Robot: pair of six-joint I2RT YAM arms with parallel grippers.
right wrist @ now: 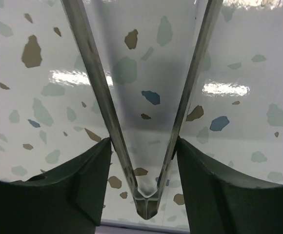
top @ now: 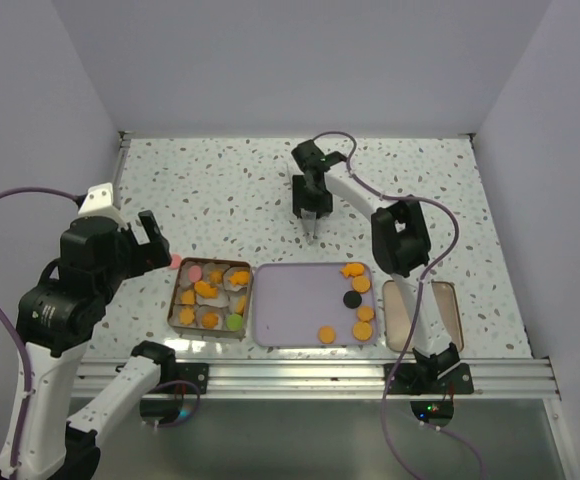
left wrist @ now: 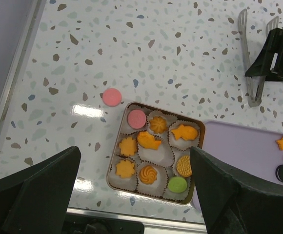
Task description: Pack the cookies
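While the right gripper (top: 311, 203) opens around the tongs (top: 312, 226) near their hinge, the tong arms splay in a V, tips down toward the table (top: 220, 180) just beyond the tray (top: 290, 310). Can't tell if the tips touch it.

Over at the tin (top: 178, 300), the left gripper (top: 157, 243) hovers just off its left side, jaws wide apart.

Where the cookies (left wrist: 150, 140) are:
- Nine sit in the tin's paper cups (left wrist: 163, 157): seven orange shapes, a pink disc at the far-left corner and a green one at the near-right.
- Six lie on the tray's right side, five orange and one black disc (top: 351, 298).
- One pink disc (left wrist: 111, 96) lies loose on the table, just off the tin's far-left corner, not touching it.

A lid (top: 410, 320) lies just right of the tray.
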